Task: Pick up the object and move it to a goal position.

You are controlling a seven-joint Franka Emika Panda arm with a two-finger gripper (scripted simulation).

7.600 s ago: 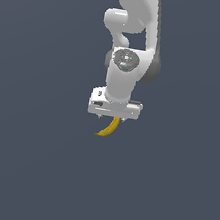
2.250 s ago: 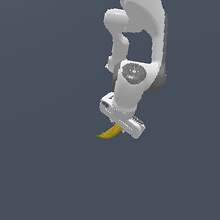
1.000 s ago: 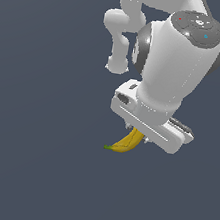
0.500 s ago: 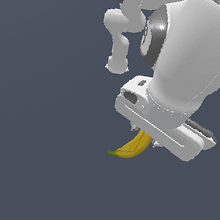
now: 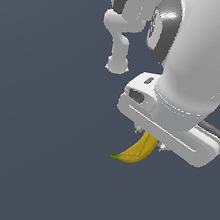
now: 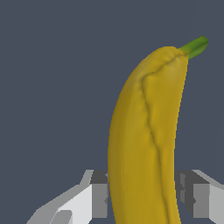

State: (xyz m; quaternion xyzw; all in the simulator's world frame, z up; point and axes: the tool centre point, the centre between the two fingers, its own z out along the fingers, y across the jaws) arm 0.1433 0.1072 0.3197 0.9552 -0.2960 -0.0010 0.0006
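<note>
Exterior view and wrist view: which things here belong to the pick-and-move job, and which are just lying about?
Part of the job:
- banana, held with its green stem tip pointing away from the arm
- claw, shut on the banana

Lying about:
- nothing else shows; only a plain dark background

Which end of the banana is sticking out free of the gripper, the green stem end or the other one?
The green stem end. The banana hangs out below the gripper with that tip farthest from it; the opposite end is hidden between the fingers.

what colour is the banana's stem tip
Green, against the yellow banana; the stem tip shows best in the wrist view.
</note>
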